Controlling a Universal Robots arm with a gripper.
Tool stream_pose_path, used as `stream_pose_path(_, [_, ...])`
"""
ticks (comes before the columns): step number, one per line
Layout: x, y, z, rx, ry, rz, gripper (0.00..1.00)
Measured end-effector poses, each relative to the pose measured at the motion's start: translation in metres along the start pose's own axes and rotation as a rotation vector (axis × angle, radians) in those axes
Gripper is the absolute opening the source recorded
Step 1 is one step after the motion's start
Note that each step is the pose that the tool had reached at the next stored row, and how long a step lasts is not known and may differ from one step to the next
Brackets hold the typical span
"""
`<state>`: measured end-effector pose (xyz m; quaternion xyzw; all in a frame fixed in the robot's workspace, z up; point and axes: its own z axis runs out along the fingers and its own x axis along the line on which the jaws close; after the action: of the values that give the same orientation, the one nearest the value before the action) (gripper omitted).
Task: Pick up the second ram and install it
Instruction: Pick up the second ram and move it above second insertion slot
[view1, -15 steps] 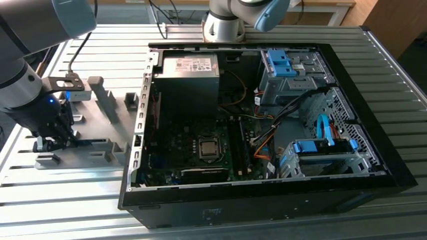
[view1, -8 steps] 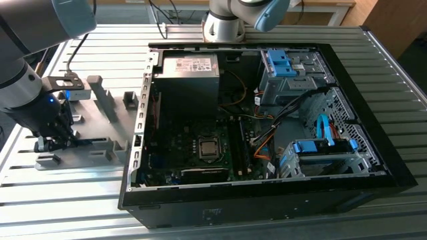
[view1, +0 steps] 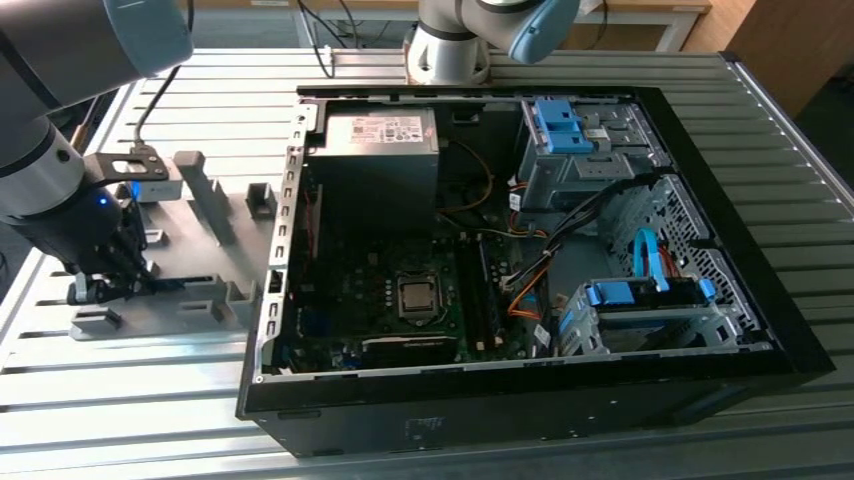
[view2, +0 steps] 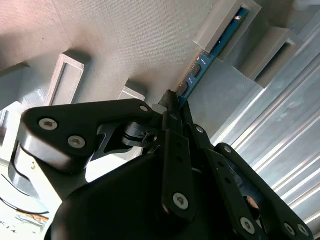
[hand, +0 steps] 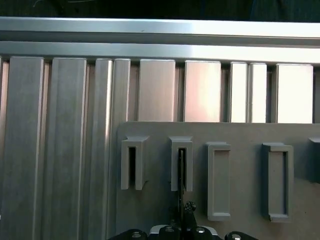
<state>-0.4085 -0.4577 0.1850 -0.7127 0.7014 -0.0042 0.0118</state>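
gripper (view2: 172, 100) fingers are pinched close together, and the second ram (view2: 201, 67) sits between the tips. it looks like a tight hold on the near end of the stick. the ram is a thin blue-green stick with small black chips in a row. its far end is still down in a slot of the grey holder block (view2: 125, 40).

in the first wrist view the gripper (hand: 186, 207) is right at the ram (hand: 181, 167), which shows edge-on as a thin dark line standing in one slot of the holder block (hand: 240, 135). the slots just beside it look bare.

in the exterior view the gripper (view1: 107, 288) is low over the holder block (view1: 200, 200), at the exterior view's left. the block lies on a ribbed metal table (view1: 134, 400). just beside it lies an open black computer case (view1: 534, 410). inside is a grey power supply (view1: 380, 170) with a white label (view1: 380, 128). the print on the label is too small to read.
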Motion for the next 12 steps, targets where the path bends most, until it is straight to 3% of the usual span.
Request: stream_pose_path(12, [0.0, 0.0, 0.0, 0.0001, 0.0003, 0.011, 0.14])
